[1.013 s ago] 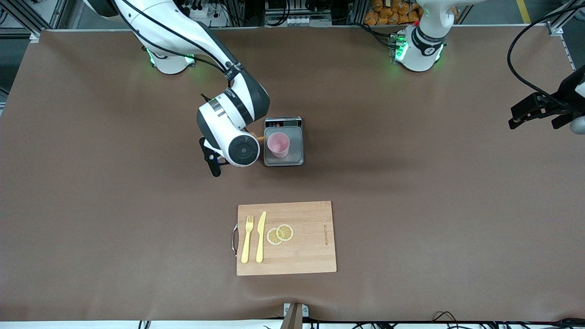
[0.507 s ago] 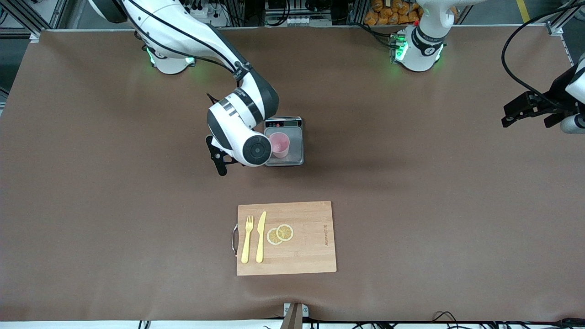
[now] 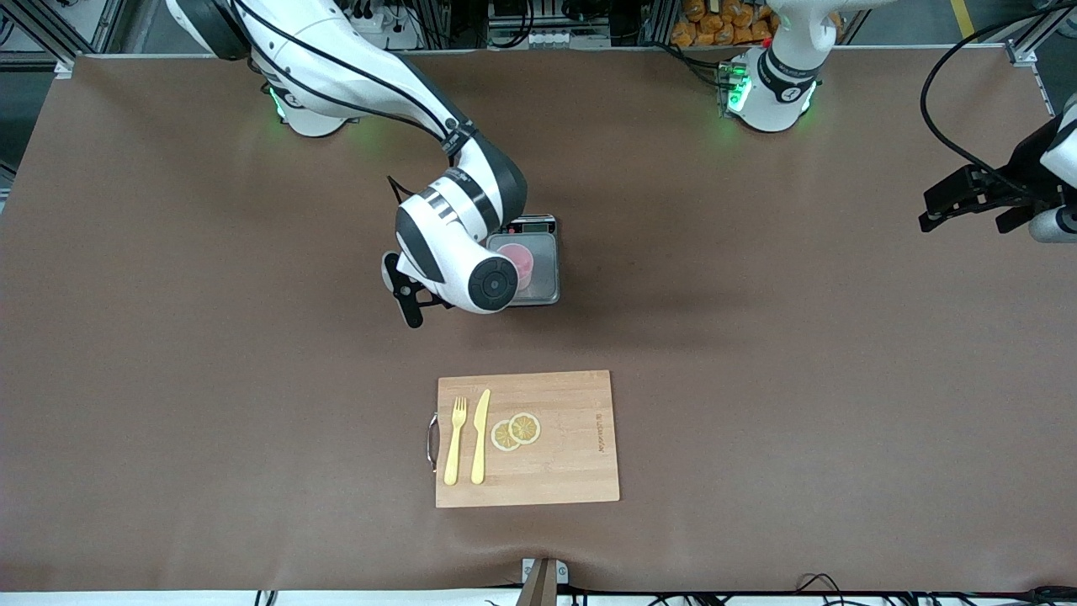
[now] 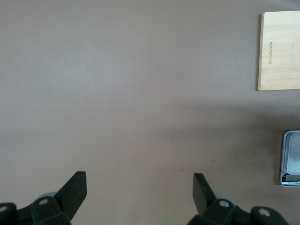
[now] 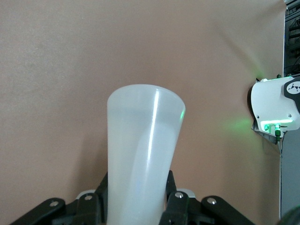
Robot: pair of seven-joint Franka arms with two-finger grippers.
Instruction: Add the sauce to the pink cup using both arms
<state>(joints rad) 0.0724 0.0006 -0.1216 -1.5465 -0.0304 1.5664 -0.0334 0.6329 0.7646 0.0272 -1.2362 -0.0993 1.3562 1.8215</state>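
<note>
The pink cup [image 3: 526, 262] stands on a small kitchen scale [image 3: 545, 271], and the right arm's wrist covers half of it in the front view. My right gripper [image 5: 137, 183] is shut on the sauce, a translucent whitish bottle [image 5: 143, 154]. Its flat bottom end points away from the wrist, and its nozzle is hidden. In the front view the bottle itself is hidden under the wrist, over the cup. My left gripper [image 3: 942, 209] [image 4: 139, 182] hangs open and holds nothing, over the left arm's end of the table.
A wooden cutting board [image 3: 572, 471] [image 4: 281, 51] lies nearer to the front camera than the scale [image 4: 291, 157]. It carries a yellow fork [image 3: 455, 439], a yellow knife [image 3: 480, 436] and two lemon slices [image 3: 516, 431]. A robot base [image 5: 276, 105] glows green.
The right arm has turned slightly with the bottle at the scale. Its wrist now covers part of the cup and hides the orange nozzle. The left gripper drifted slightly inward.
</note>
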